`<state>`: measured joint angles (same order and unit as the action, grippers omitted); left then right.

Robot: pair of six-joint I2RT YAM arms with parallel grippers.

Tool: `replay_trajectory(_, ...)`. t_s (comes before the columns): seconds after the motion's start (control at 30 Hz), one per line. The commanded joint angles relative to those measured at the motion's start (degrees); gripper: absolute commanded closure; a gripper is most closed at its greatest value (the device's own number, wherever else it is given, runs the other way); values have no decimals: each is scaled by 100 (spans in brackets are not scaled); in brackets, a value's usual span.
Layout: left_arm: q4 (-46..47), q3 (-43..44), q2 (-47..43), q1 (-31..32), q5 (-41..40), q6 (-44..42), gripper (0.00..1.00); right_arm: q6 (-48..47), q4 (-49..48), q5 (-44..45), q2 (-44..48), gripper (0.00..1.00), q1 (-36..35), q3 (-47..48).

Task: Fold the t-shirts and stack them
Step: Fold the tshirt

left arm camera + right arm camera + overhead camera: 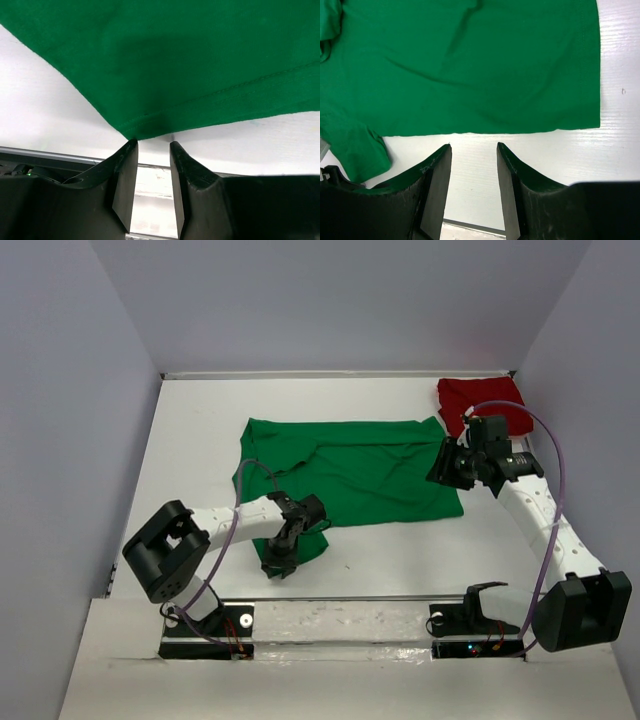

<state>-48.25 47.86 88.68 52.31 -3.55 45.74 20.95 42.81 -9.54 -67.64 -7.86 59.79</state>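
Progress: early, by appearance. Green shirt [360,470] lies spread and loosely creased at mid-table [200,430]; red shirt [480,400] sits bunched in the far right corner, well apart, so nothing is stacked yet. Left jaws stand part open at the green shirt's near-left corner, gripping nothing. Right jaws, likewise part open and empty, hover at its right edge.

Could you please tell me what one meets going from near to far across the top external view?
Left gripper → green t-shirt → red t-shirt; the right gripper, level with the green one, is left out.
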Motion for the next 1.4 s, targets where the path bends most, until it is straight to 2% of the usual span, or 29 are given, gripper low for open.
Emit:
replay_trajectory(0.0,-343,277,-360,24,-181,216,58,-56,-282,-188,-22,53,30,42)
replay_trajectory(0.33,-132,-21,-124,-107,-138,181,57,-56,-290,-259,128,53,30,-20)
replay_trajectory(0.8,-62,-145,35,-740,-5,49,58,-38,-176,-417,365,52,30,103)
replay_trajectory(0.9,-44,-127,131,-740,100,-3,70,-38,-159,-356,418,52,30,121)
replay_trajectory(0.93,-44,-119,158,-732,118,-29,86,-30,-141,-277,418,52,30,95)
replay_trajectory(0.97,-44,-119,158,-740,118,-30,96,-12,-132,-216,409,52,30,86)
replay_trajectory(1.0,-53,-119,158,-740,135,-38,100,5,-132,-163,400,52,30,59)
replay_trajectory(1.13,-27,-154,53,-731,205,-73,100,181,-71,250,251,52,30,-37)
replay_trajectory(1.27,-114,-5,-132,-731,171,-109,100,339,157,1145,-231,53,30,-20)
replay_trajectory(1.37,-176,232,-395,-731,197,-65,100,401,184,1262,-557,52,30,-20)
